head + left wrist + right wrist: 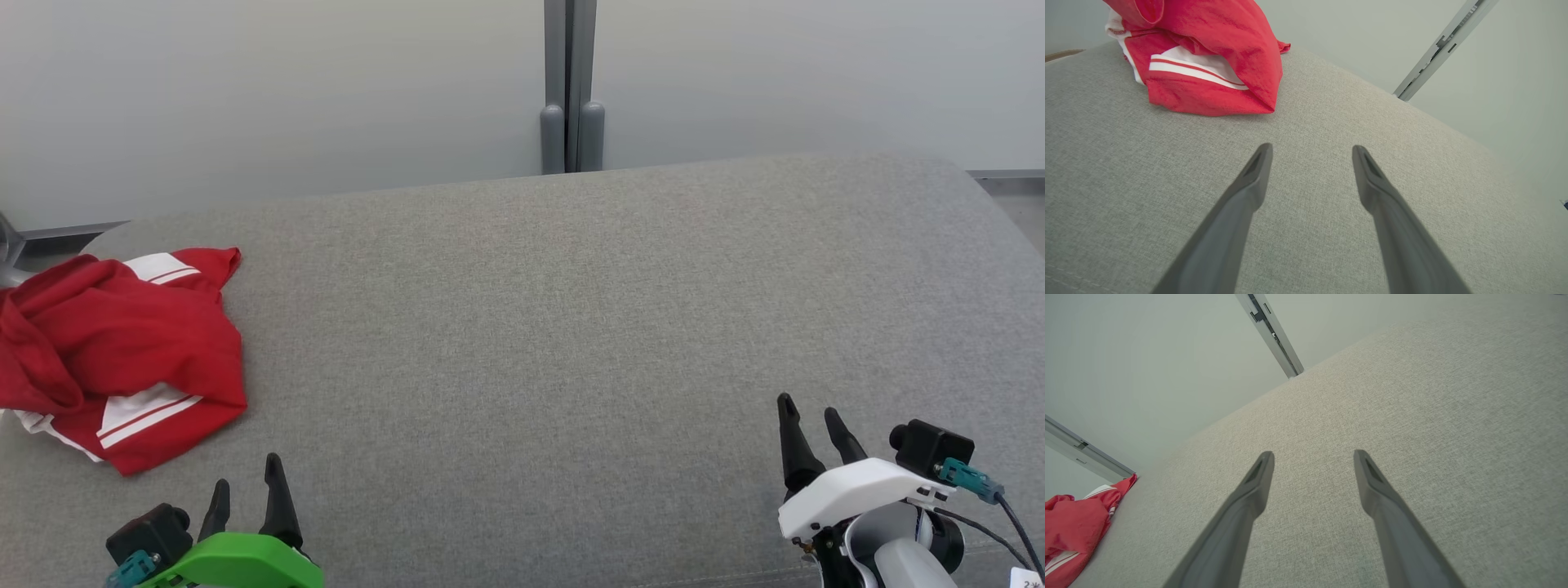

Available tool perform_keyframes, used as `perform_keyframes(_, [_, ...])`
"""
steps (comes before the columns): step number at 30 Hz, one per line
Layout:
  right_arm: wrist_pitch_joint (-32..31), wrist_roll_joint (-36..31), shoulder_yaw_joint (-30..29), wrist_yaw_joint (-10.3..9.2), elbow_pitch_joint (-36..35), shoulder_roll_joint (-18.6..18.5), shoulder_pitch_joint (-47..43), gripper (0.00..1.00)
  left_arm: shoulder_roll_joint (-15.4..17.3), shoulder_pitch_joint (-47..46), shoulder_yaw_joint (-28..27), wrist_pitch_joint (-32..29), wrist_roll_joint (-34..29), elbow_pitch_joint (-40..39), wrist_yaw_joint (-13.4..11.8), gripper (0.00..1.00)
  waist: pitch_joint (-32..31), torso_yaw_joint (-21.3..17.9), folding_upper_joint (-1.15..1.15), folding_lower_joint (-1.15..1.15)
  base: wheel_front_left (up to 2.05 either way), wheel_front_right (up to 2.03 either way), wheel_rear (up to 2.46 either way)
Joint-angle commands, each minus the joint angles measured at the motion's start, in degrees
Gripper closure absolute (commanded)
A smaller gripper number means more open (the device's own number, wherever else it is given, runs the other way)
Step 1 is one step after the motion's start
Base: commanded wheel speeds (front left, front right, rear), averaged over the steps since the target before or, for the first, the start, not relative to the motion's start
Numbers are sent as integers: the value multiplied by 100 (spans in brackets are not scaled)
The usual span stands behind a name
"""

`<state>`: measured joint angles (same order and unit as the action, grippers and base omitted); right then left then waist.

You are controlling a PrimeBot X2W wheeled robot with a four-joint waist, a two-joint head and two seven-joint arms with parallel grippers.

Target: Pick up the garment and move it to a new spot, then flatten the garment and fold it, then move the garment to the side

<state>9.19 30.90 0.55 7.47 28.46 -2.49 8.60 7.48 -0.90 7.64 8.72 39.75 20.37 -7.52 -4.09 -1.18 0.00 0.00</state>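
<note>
Garments: one, a red garment (122,351) with white stripes.
Grippers: two, the left gripper (246,470) and the right gripper (808,404).
Fingers (1249,183): four, two dark ones on each gripper.
Fabric surfaces: one grey padded surface (571,327).
Wall rails: two, an upper rail (1271,335) and a lower rail (1086,453).

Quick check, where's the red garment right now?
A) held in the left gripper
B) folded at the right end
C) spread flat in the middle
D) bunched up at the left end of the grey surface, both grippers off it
D: the red garment lies crumpled at the left end of the grey surface, and the left gripper and right gripper are both open, clear of it.
</note>
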Motion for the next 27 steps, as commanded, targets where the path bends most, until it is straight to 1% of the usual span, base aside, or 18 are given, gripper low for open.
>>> perform_keyframes(1, [68,-182,17,3,0,-31,124,0,67,-24,43,58,-153,-34,-46,0,-10,-1,0,0,0,0,0])
perform_keyframes(19, [305,-992,149,3,205,-42,166,0,198,-89,302,254,-856,77,-235,0,-76,38,0,0,0,0,0])
perform_keyframes(27, [382,-1273,220,3,300,-45,180,0,244,-126,453,365,-1112,49,-156,0,-96,51,0,0,0,0,0])
